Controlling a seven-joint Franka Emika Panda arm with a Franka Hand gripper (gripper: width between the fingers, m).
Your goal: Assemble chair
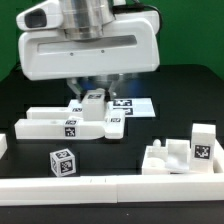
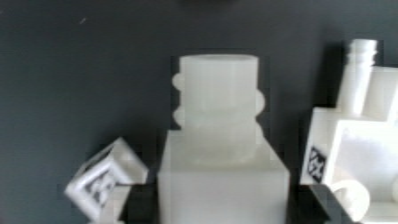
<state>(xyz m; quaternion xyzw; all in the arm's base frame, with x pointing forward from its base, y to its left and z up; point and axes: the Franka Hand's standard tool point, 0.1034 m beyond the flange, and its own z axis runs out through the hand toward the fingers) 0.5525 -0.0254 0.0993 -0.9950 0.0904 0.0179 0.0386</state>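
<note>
My gripper (image 1: pixel 93 93) hangs low over the middle of the black table. In the wrist view the gripper (image 2: pixel 219 196) is shut on a chunky white chair piece (image 2: pixel 217 120), a square block ending in a ribbed round peg. The black fingers (image 2: pixel 146 196) press on both sides of the block. In the exterior view this piece (image 1: pixel 95 100) sits just above a long flat white chair slab (image 1: pixel 55 125) with a marker tag. A small white tagged cube piece (image 1: pixel 62 161) lies in front, and it also shows in the wrist view (image 2: pixel 102 176).
The marker board (image 1: pixel 138 105) lies behind the gripper on the exterior view's right. A white bracket-shaped chair part (image 1: pixel 180 155) with an upright tagged block stands at the front right; it also shows in the wrist view (image 2: pixel 356 110). A white rail (image 1: pixel 110 190) borders the table's front.
</note>
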